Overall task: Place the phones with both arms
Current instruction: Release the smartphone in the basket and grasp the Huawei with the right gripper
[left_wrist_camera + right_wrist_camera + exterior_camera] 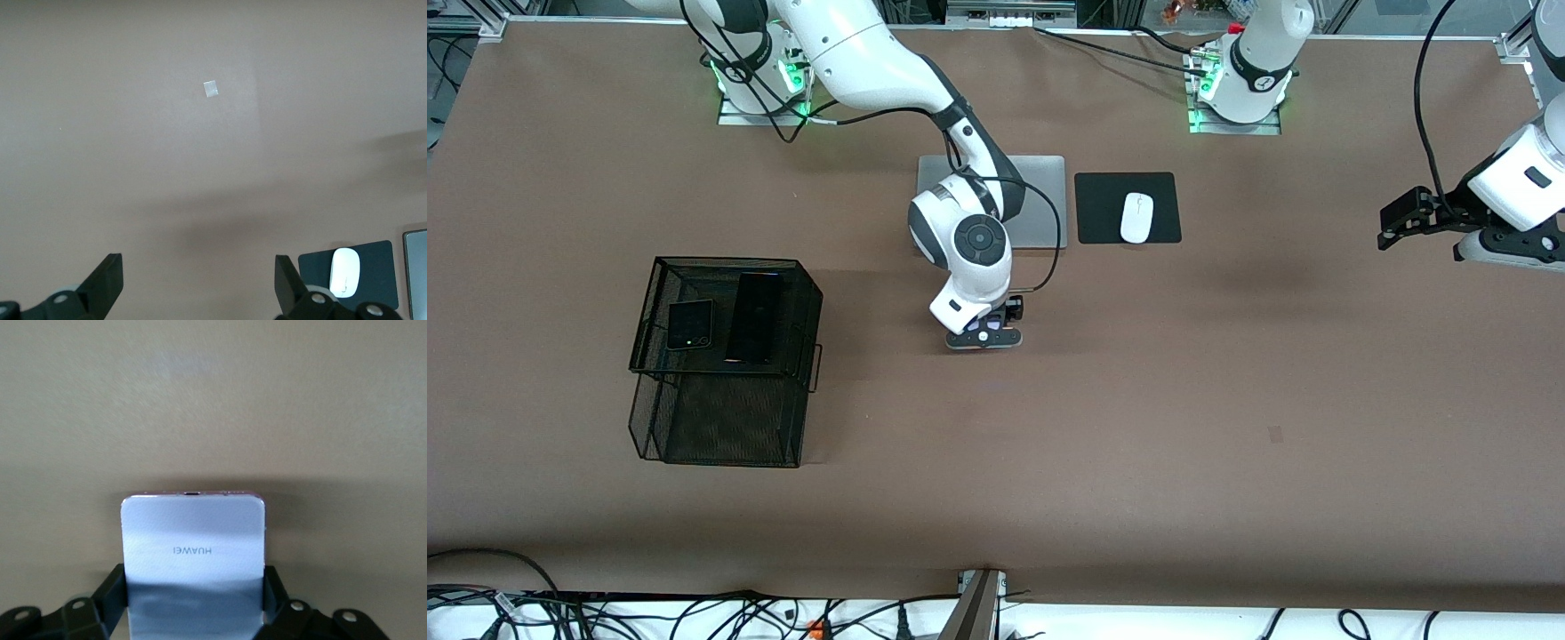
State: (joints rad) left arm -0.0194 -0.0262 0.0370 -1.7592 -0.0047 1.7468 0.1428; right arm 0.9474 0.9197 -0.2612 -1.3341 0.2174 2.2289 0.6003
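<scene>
The pale lavender-white phone (192,540) sits between the fingers of my right gripper (193,587), which is shut on its two long sides. In the front view the right gripper (985,336) is low over the middle of the table, and the wrist hides most of the phone. The small squarish black phone (690,324) and the long slim black slab (753,317) lie side by side on the top tier of a black wire basket (725,418). My left gripper (1394,222) is open and empty, up in the air at the left arm's end of the table; it also shows in the left wrist view (199,277).
A silver laptop (1040,204) lies partly under the right arm. Beside it a white mouse (1136,217) sits on a black mat (1094,209). The mouse also shows in the left wrist view (345,271). A small pale tape square (211,89) is on the brown table.
</scene>
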